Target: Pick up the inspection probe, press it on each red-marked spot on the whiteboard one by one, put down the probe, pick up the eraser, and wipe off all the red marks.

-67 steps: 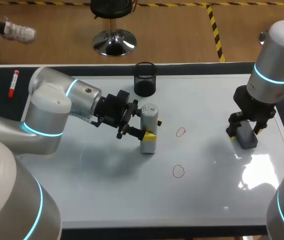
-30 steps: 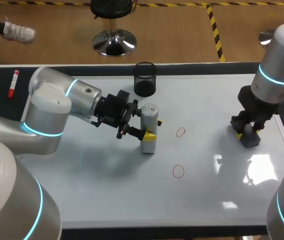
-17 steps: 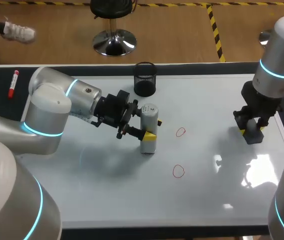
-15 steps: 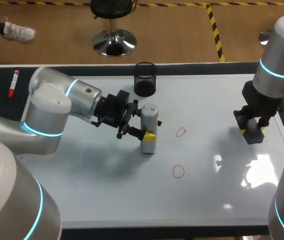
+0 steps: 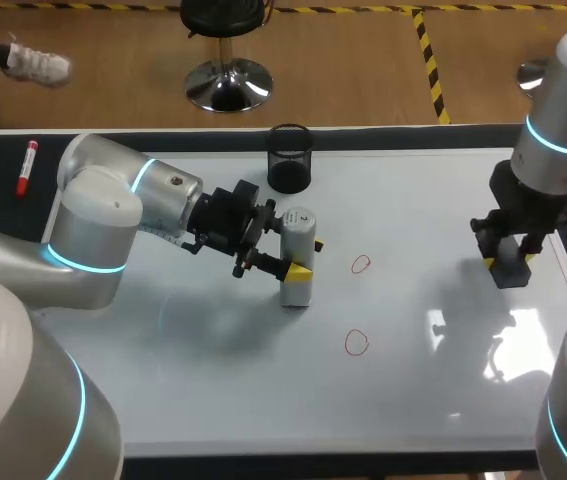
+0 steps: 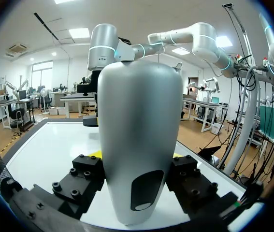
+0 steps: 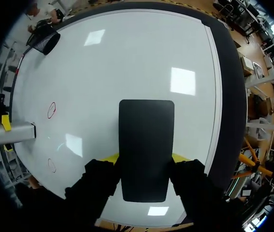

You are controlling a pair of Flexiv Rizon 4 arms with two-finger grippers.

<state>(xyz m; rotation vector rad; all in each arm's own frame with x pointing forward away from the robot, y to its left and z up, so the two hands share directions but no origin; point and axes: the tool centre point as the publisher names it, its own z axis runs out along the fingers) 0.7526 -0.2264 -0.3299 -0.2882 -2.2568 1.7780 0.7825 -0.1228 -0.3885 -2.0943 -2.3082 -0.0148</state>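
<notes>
The inspection probe (image 5: 297, 258), a pale grey cylinder, stands upright on the whiteboard (image 5: 213, 400) with my left gripper (image 5: 281, 258) shut on it from the side. In the left wrist view the probe (image 6: 141, 145) rises between the fingers of my left gripper (image 6: 139, 162). Two red marks (image 5: 361, 264) (image 5: 356, 342) lie just right of the probe. Near the board's right edge my right gripper (image 5: 511, 258) is shut on the dark eraser (image 5: 509, 270). Its wrist view shows the eraser (image 7: 145, 145) between the yellow tips of my right gripper (image 7: 145, 158), with both red marks (image 7: 51, 109) (image 7: 51, 165) off to the left.
A black mesh cup (image 5: 289, 157) stands at the board's far edge, behind the probe. A red marker (image 5: 27, 166) lies on the dark table left of the board. The board's dark border (image 7: 228, 96) runs close beside the eraser.
My right arm has carried the eraser a little to the right, toward the board's right edge. The left arm and the probe have not moved.
</notes>
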